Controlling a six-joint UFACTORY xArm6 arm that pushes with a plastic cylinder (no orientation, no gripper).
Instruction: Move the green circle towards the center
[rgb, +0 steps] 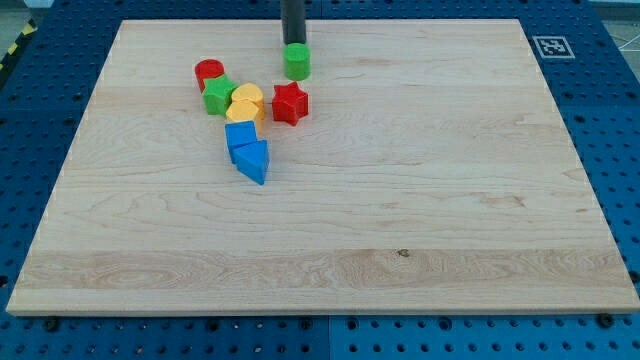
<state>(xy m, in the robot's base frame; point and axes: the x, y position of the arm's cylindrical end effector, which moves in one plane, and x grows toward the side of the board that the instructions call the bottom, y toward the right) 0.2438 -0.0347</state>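
The green circle is a short green cylinder near the view's top, left of the board's middle. My tip is the lower end of a dark rod coming down from the top edge. It sits just above the green circle in the view, touching or almost touching its far side.
A cluster lies left and below the green circle: a red cylinder, a green star, two yellow blocks, a red star, a blue block and a blue triangle. The wooden board rests on a blue pegboard.
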